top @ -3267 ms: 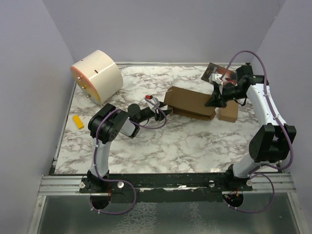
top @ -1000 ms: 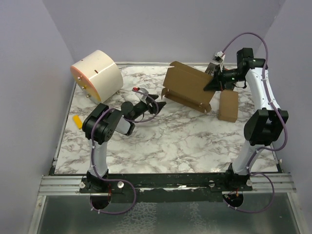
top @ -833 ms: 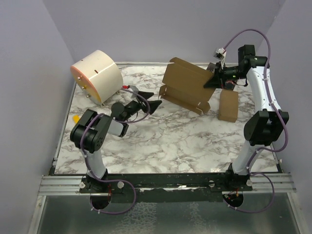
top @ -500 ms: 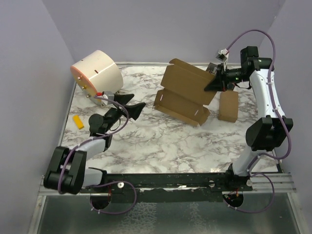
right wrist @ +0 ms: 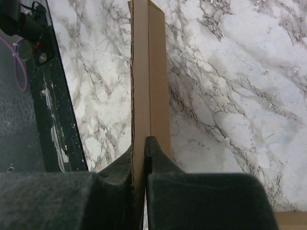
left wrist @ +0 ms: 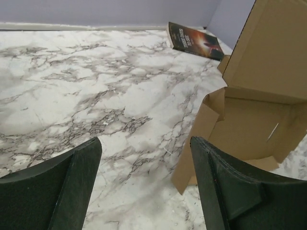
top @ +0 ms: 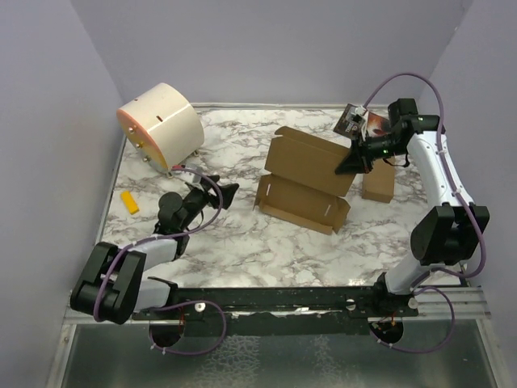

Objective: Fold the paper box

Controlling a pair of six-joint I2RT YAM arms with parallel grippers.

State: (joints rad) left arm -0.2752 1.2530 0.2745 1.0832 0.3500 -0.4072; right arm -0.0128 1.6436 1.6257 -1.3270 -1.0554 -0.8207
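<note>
1. The right gripper (right wrist: 144,146) was clenched on the paper box (top: 303,174). In its wrist view both fingers pinched a thin cardboard edge, seen end-on and running straight away from the jaws.
2. From above, that grip sat at the right-hand upper corner of the box's rear panel. The panel stood tilted up off the table (top: 242,234), while the front tray part, with its short side walls, hung in the air above the marble.
3. The left gripper (left wrist: 144,155) was released, its fingers spread wide with only bare marble between them.
4. The box lay ahead and to the right of the left gripper, near but apart. In the left wrist view its nearest side flap showed just beyond the right-hand finger, not touching it.
5. The box looked half formed, so I judged the step in hand to be holding the big panel up while the sides were shaped. The next move would call for the left gripper to cross to that near flap and press or tuck it inward while the right kept the panel steady. Thin card could pivot or slip in so narrow a pinch.
6. Farther out, a smaller brown box (top: 378,184) stood just right of the paper box and a dark booklet (top: 355,121) lay behind it. A cream drum (top: 160,125) and a yellow piece (top: 129,200) sat well apart at the left.
</note>
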